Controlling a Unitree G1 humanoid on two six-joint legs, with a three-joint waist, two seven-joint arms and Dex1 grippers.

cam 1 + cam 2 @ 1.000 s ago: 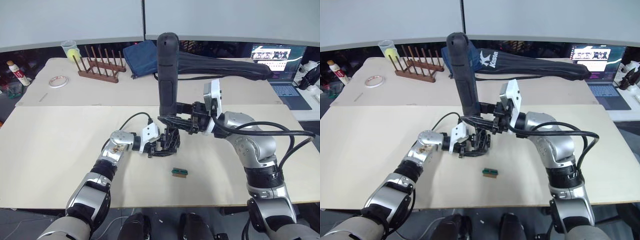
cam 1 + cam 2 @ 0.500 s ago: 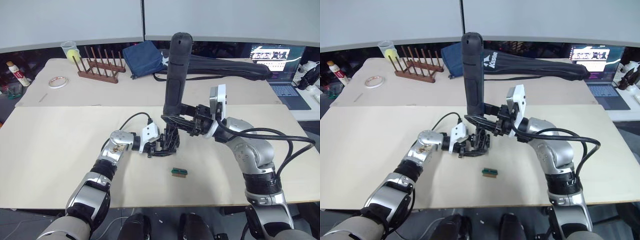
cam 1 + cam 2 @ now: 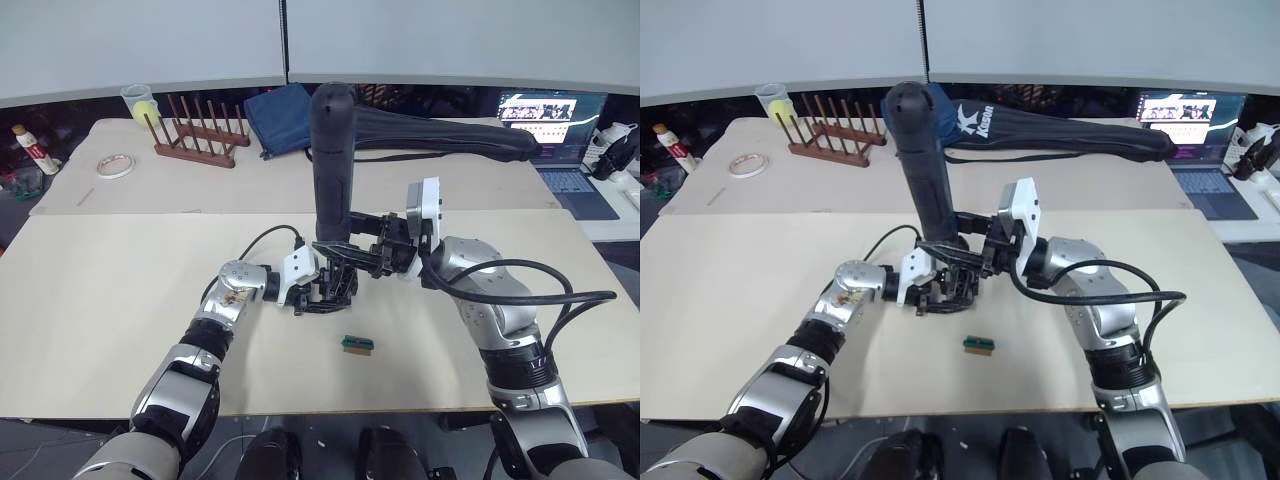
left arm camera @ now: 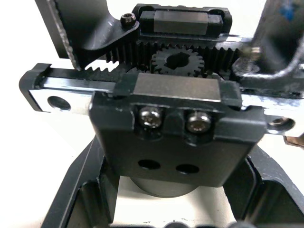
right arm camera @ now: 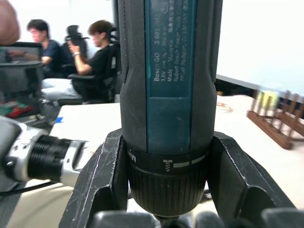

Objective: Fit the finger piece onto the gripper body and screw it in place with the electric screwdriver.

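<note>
Left eye view: right gripper point(image 3: 352, 255), clenched on the electric screwdriver point(image 3: 331, 160), has tilted it back leftward over the gripper body point(image 3: 335, 288) grasped by left gripper point(image 3: 318, 296), realigning the bit

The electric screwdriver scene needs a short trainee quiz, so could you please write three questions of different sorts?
1. True or false: the right end effector grips the thick black cylindrical electric screwdriver standing roughly upright.
2. What does the left end effector hold? A) round tape roll B) chunky black mechanical gripper body C) wooden rack
3. Fill in: the tiny green rectangular block lies on the ___ tabletop.

Key: 1 true; 2 B; 3 beige.
</note>
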